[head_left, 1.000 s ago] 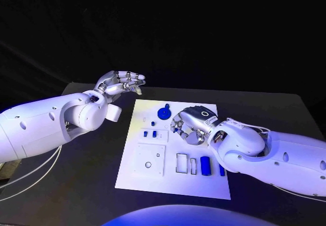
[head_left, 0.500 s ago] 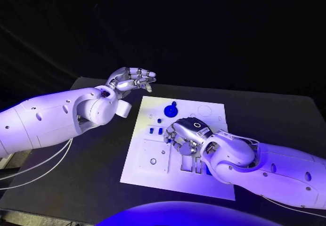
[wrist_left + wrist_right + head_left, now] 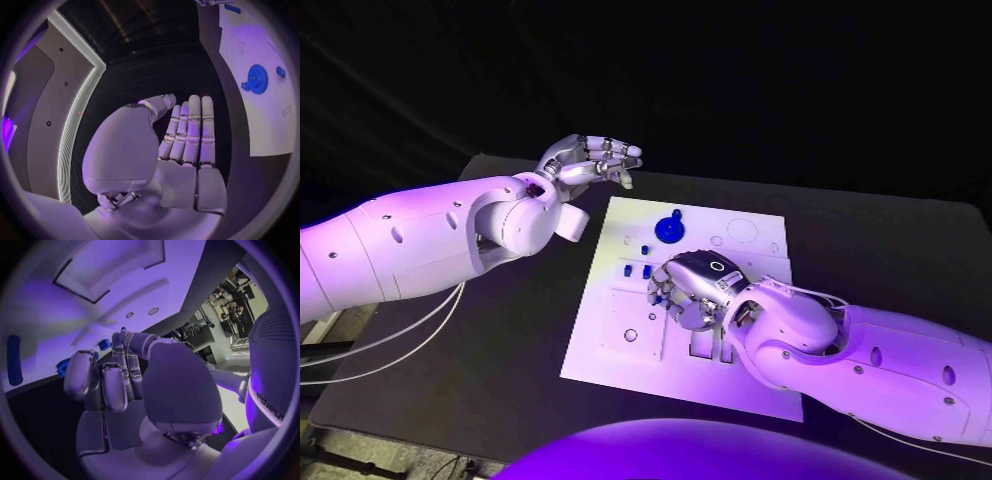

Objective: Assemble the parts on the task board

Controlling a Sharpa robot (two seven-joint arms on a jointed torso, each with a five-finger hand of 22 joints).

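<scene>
Right hand [image 3: 692,290] hovers fingers-down over the task board [image 3: 740,385] — grip unclear — blue gear [image 3: 671,229] just beyond.

right hand [image 3: 692,288] hovers low over the task board [image 3: 625,350] — left hand [image 3: 593,158] raised beyond its far corner, empty.

The head view looks down on the task board [image 3: 610,345] from above. Both wrist views sit close behind their fingers [image 3: 187,130], sharing that board.
</scene>
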